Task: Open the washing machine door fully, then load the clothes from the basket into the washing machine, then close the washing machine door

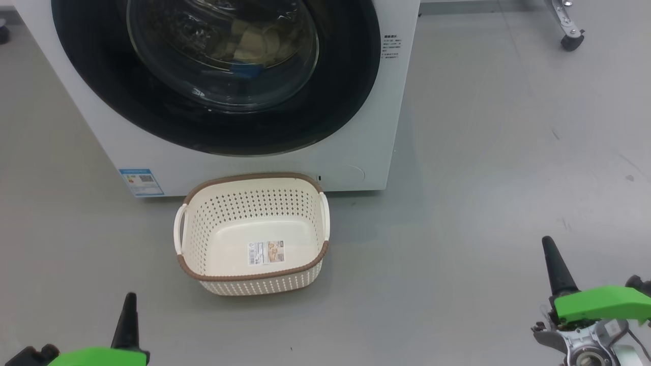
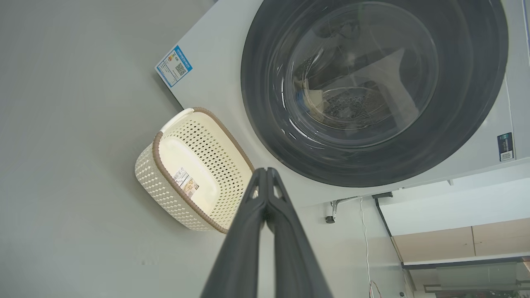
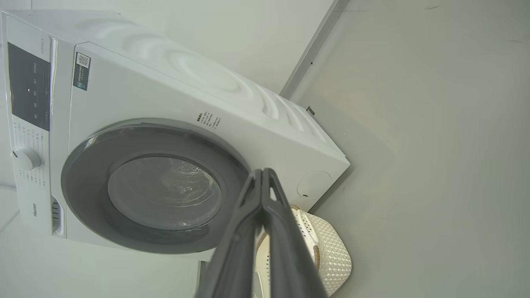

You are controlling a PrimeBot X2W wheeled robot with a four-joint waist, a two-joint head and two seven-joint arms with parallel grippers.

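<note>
Cream basket (image 1: 244, 208) empty, clothes (image 1: 254, 43) behind closed washing machine door (image 1: 346, 91). Left end effector (image 1: 129, 312) and right end effector (image 1: 553, 262) pinched together, empty; door ahead, left nearer.

Left gripper (image 1: 130, 301) sits nearer the robot than the basket (image 1: 254, 176), off to its left; right gripper (image 1: 549, 247) well off to its right; both have their dark fingers (image 2: 244, 240) pressed tight together

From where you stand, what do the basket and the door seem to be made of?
Basket: probably moulded plastic, matt cream, with regular holes and a brown woven-look rim. Door: glossy black rim, likely plastic, around a clear bowl that reflects like glass.
</note>
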